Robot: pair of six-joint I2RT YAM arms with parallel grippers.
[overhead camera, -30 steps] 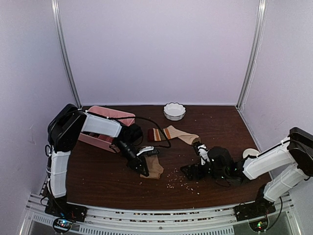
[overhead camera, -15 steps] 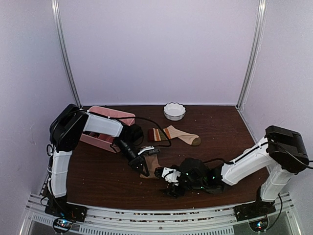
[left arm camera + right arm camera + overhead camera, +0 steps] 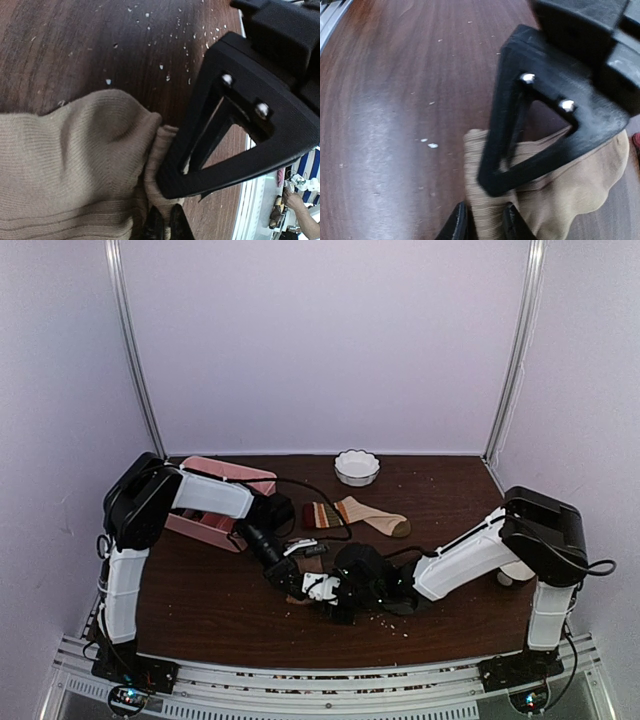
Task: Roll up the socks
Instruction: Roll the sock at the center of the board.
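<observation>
Socks are nowhere near rolled, going by this.

Top view: the striped sock (image 3: 357,514) lies flat on the table (image 3: 200,590) toward the back, well apart from both hands, with nothing touching it. Its partner is mostly buried where the left hand (image 3: 287,570) and right hand (image 3: 318,592) meet near the middle front, so I can't tell its shape from up there.

Left wrist view: the tan sock (image 3: 65,165) is a loose bunched heap, with no tight coil that I can make out. The left hand is clamped shut on a fold at its edge, and the fabric is pinched right at the fingertips at the bottom of the frame.

Right wrist view: the right hand has a finger on each side of a ribbed edge of the same sock. Cloth fills the gap, so I read that as a grip too. The rest of the sock spreads off to the right, slack.

My guess: first sock barely begun, second untouched, all the rolling left to do.
</observation>
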